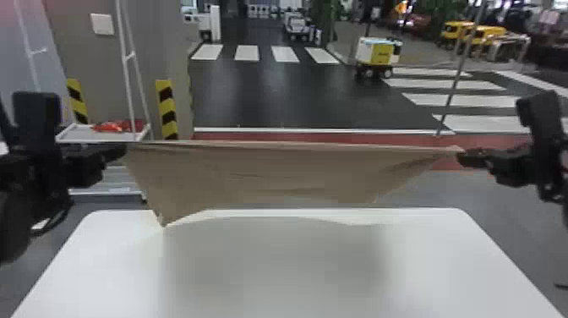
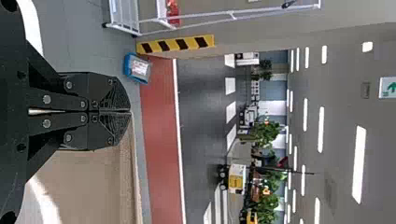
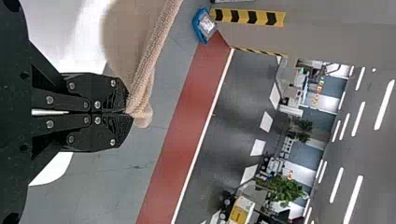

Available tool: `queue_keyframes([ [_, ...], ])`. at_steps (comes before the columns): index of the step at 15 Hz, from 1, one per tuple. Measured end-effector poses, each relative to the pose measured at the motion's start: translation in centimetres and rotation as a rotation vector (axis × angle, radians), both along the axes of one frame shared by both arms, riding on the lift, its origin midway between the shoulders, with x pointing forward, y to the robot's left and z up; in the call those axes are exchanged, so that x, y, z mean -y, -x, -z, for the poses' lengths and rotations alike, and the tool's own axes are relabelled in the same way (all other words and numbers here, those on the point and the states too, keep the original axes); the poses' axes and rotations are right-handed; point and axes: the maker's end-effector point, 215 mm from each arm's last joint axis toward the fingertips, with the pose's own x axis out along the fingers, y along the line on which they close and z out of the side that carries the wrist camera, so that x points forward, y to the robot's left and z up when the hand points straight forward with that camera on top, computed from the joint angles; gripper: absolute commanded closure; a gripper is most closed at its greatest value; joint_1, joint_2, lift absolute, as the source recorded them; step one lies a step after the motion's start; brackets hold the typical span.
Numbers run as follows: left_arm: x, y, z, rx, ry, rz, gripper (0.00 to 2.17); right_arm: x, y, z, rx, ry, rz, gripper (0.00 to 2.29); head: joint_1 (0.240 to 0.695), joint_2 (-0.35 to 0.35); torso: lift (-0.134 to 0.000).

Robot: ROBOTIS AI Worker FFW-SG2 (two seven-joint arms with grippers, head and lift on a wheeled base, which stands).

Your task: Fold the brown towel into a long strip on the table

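Stretched between both grippers, the brown towel (image 1: 270, 169) hangs above the white table's far edge in the head view, its lower left corner reaching down in front of that edge. My left gripper (image 1: 122, 150) is shut on its upper left corner, and my right gripper (image 1: 462, 155) is shut on its upper right corner. In the left wrist view the left gripper (image 2: 130, 111) has closed fingers, with the towel (image 2: 93, 182) beside them. From the right wrist, the right gripper (image 3: 125, 112) pinches the bunched corner of the towel (image 3: 144, 84) at its fingertips.
The white table (image 1: 270, 262) spans the lower part of the head view. Behind it on the left stands a white rack (image 1: 76, 133) with red items on its shelf, near a grey wall with yellow-black striped guards (image 1: 167, 108).
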Motion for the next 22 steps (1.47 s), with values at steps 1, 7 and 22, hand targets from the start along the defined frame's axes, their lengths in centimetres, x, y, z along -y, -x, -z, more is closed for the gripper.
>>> queue_keyframes([
  [1, -0.3, 1.8, 1.0, 0.0, -0.002, 0.005, 2.15, 0.5, 1.8, 1.1, -0.004, 0.0, -0.009, 2.25, 0.447, -0.1, -0.1],
  [7, 0.3, 13.1, 12.9, -0.023, -0.082, 0.067, 2.15, -0.4, 16.4, 13.7, -0.103, 0.114, -0.151, 2.25, 0.693, -0.125, -0.1],
  [22, -1.0, 20.2, 19.8, -0.06, -0.174, 0.08, 2.15, -2.1, 25.5, 22.6, -0.38, -0.007, -0.297, 2.25, 0.695, -0.119, -0.1],
])
